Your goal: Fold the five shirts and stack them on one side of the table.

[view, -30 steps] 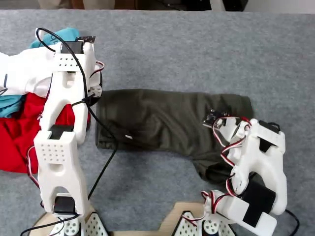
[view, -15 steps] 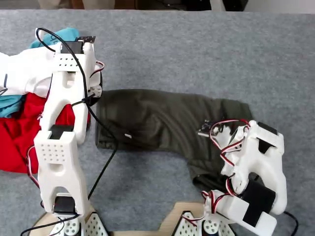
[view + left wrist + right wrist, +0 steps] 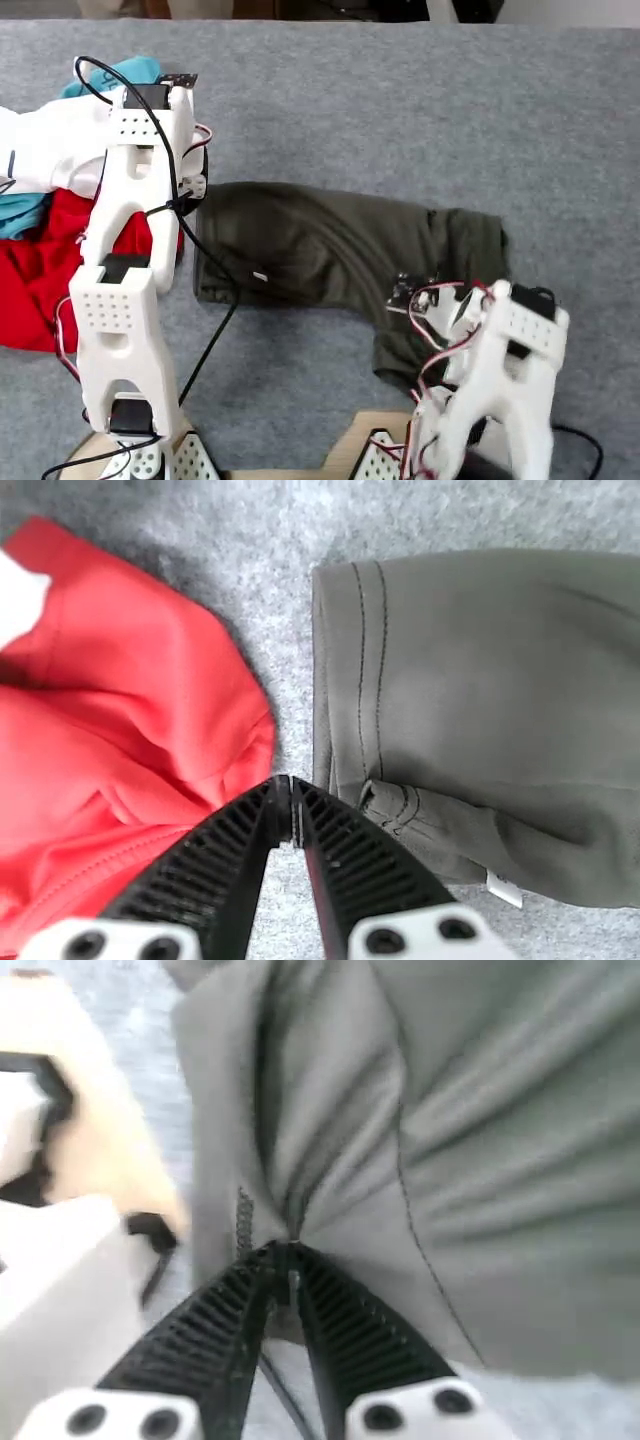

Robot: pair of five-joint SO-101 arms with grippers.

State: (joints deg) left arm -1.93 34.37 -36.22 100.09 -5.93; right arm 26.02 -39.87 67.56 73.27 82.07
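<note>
While the left hand [image 3: 291,805] is clenched empty, the right hand [image 3: 290,1256] pushes on the olive shirt [image 3: 480,1110].

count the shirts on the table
4: green shirt in the middle; red, white and teal heaped at the far left. A fifth may be hidden under them.

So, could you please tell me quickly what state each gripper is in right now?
Left gripper: shut, holding nothing.
Right gripper: shut, holding nothing, pressed against the olive-green fabric shirt.
</note>
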